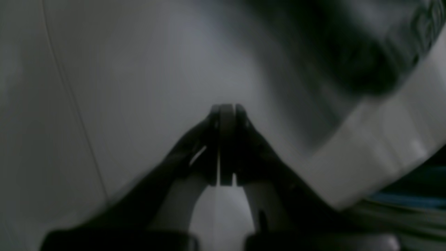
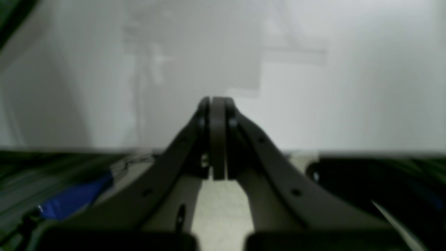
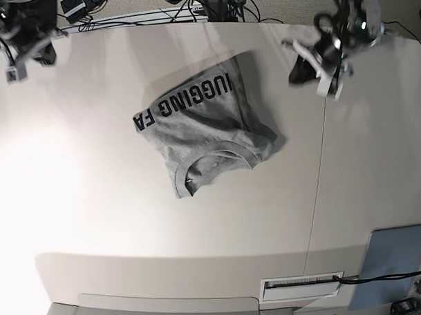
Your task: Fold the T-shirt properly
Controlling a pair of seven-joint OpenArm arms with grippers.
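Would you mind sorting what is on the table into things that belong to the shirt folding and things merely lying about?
Belongs to the job:
- T-shirt, lying partly folded, lettering up
- left gripper, shut, empty
- right gripper, shut, empty

Lying about:
- blue-grey sheet at the table's corner
- cables beyond the far edge

Black block capitals run along the far-left edge of the grey T-shirt (image 3: pixel 206 130), which lies crumpled on the desk (image 3: pixel 94 203). They read "UGGING FA"; the fabric's edge cuts off the rest. No other writing is legible in any view.
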